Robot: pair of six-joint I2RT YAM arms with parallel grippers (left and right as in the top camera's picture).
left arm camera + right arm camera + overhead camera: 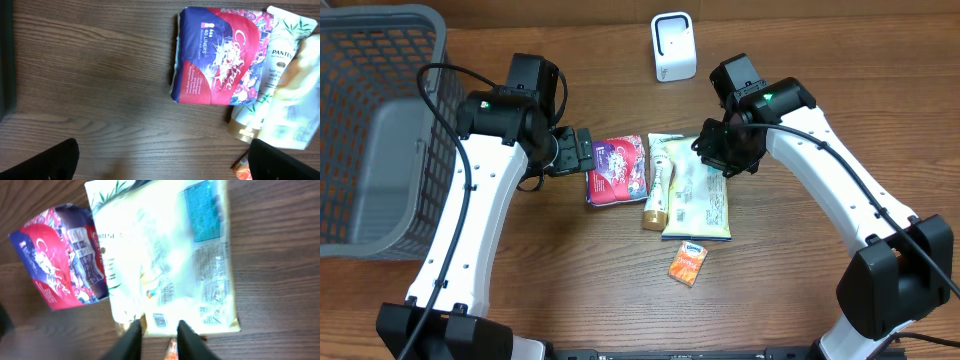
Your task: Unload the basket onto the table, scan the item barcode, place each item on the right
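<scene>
Find the pale flat plastic pouch (700,190) lying on the brown wooden table (790,300), near the white box-shaped scanner (673,46). Note right gripper (159,330) barely parted over its barcode edge, gripping nothing; left gripper (164,161) wide, empty. Pinch clear of the code.

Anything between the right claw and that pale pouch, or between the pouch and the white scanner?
Nothing visible. The right claw hangs directly over the pouch, and only bare table lies between the pouch and the scanner. The Pantene tube lies along the pouch's left side, off that path.
</scene>
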